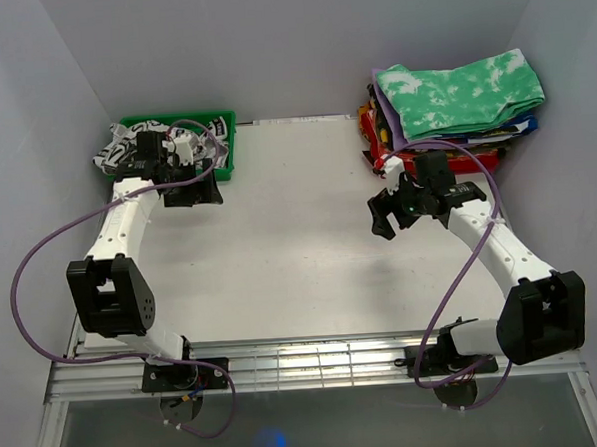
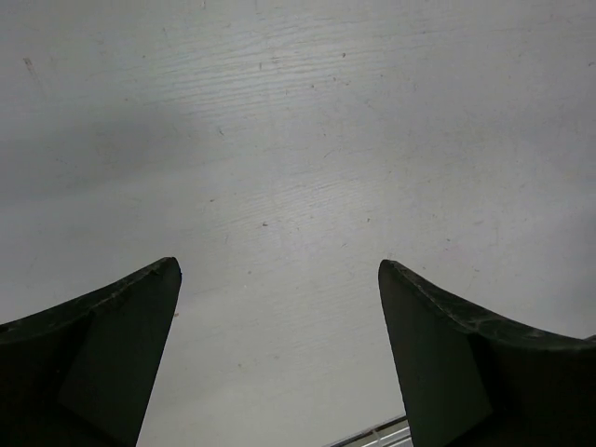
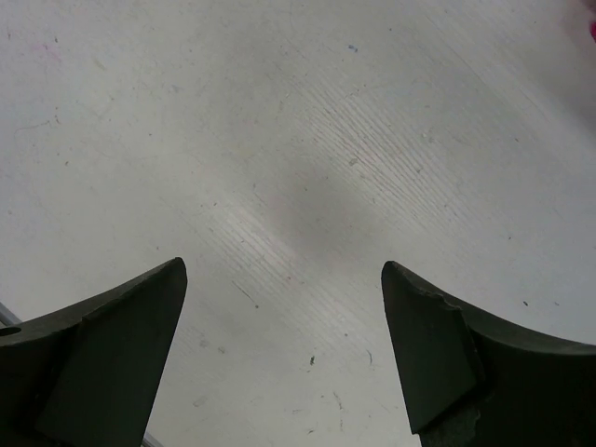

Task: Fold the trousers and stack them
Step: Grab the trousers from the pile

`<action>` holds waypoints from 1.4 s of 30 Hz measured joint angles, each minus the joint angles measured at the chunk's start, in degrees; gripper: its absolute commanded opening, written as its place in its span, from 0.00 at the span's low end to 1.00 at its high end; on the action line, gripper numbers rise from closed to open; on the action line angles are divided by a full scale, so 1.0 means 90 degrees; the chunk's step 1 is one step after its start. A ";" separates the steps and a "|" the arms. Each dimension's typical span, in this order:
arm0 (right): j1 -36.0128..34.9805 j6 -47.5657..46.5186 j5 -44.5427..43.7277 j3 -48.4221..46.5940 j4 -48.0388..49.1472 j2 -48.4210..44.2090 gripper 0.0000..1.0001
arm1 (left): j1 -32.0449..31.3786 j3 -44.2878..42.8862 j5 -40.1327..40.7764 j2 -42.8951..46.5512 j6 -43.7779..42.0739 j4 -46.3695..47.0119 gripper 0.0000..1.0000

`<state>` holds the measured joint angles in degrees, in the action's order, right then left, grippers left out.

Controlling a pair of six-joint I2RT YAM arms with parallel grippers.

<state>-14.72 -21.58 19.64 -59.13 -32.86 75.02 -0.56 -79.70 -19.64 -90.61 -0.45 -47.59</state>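
Two arms stand bolted at the near edge of the white table (image 1: 281,274). Left gripper (image 1: 197,193): jaws spread wide, nothing held, bare tabletop beneath. Right gripper (image 1: 388,211): jaws likewise wide apart and empty, above bare table. Farther back, the trousers (image 1: 117,150) lie crumpled in a green bin (image 1: 227,159) at the far-left corner, just behind the left gripper. A green tie-dye garment (image 1: 462,95) tops the folded pile at far right.
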 measured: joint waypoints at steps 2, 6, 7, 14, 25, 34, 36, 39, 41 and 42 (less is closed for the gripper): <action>0.0027 0.0000 -0.0010 0.0000 0.0000 0.0000 0.90 | 0.0007 -0.0221 0.0022 -0.0078 0.0085 -0.0073 0.98; 0.0058 -0.0002 -0.0029 -0.0032 -0.0010 0.0002 0.90 | 0.0257 -0.1428 -0.0022 -0.0702 0.0253 -0.0274 0.98; 0.0066 -0.0002 -0.0036 -0.0056 -0.0007 0.0002 0.90 | 0.0408 -0.1899 -0.0056 -0.0971 0.0313 -0.0265 0.98; 0.0068 -0.0070 -0.0165 -0.0393 -0.0007 0.0155 0.90 | 0.1348 -0.5819 0.0267 -0.3400 0.0736 0.0075 0.98; 0.0068 -0.0194 -0.0362 -0.0937 -0.0002 0.0646 0.90 | 0.1450 -0.5445 0.0272 -0.4799 0.0430 0.1676 0.98; 0.0070 -0.0325 -0.0573 -0.0954 -0.0007 0.0731 0.90 | 0.1353 -0.5445 0.0277 -0.5889 0.0027 0.1962 0.98; 0.0070 -0.0330 -0.0585 -0.0954 -0.0007 0.0780 0.90 | 0.1304 -0.5457 0.0396 -0.5889 -0.0199 0.2028 0.85; 0.0070 -0.0338 -0.0600 -0.0986 -0.0010 0.0879 0.90 | 0.1192 -0.5467 0.0503 -0.5889 -0.0505 0.2052 0.40; 0.0070 -0.0340 -0.0605 -0.1044 -0.0007 0.0959 0.90 | 0.1110 -0.5479 0.0517 -0.5889 -0.0636 0.2076 0.16; 0.0070 -0.0340 -0.0610 -0.1076 -0.0002 0.0986 0.90 | 0.1081 -0.5508 0.0551 -0.5889 -0.0680 0.2091 0.07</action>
<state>-14.09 -24.64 14.15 -68.82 -32.88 83.90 9.17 -129.27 -14.68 -143.61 -6.57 -28.77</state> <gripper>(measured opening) 0.903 0.265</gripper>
